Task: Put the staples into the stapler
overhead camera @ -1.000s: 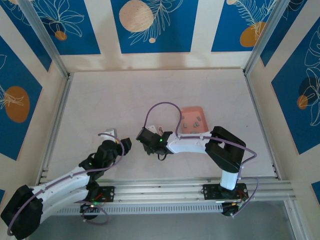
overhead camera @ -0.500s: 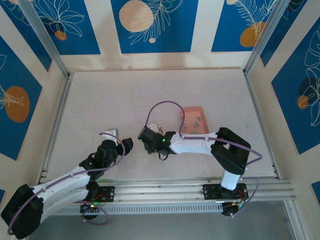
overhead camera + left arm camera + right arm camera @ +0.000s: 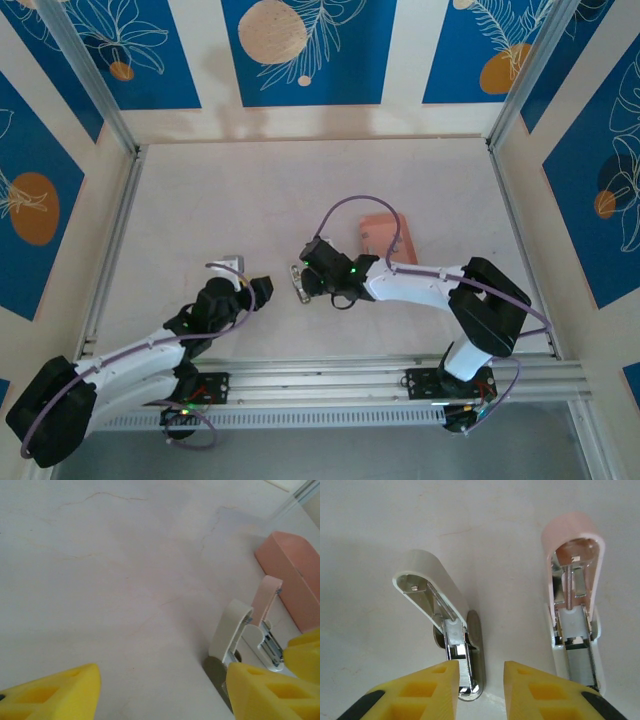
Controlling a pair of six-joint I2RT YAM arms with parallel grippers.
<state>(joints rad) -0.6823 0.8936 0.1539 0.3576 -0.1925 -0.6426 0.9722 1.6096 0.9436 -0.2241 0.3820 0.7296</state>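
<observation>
Two mini staplers are sitting side by side on the table [image 3: 125,555] btw the arms, both w/ lids flipped up so the magazines are facing up, prob so a strip can be dropped straight in. In the right wrist view the white stapler [image 3: 432,592] is lying on the left and the pink stapler [image 3: 572,545] on the right.

The right gripper [image 3: 481,666] is hovering at their rear ends w/ jaws narrow. The white one's chrome tail is poking into the gap but isn't looking clamped, imo. The left gripper [image 3: 162,672] is hanging just beside them, jaws wide, holding nothing, prob there to steady a base.

The pink tray [image 3: 375,228] is sitting just behind the right wrist. Arm + cable are covering just part of it, so I'm still making out staples in it. Can't tell if either magazine is holding anything.
</observation>
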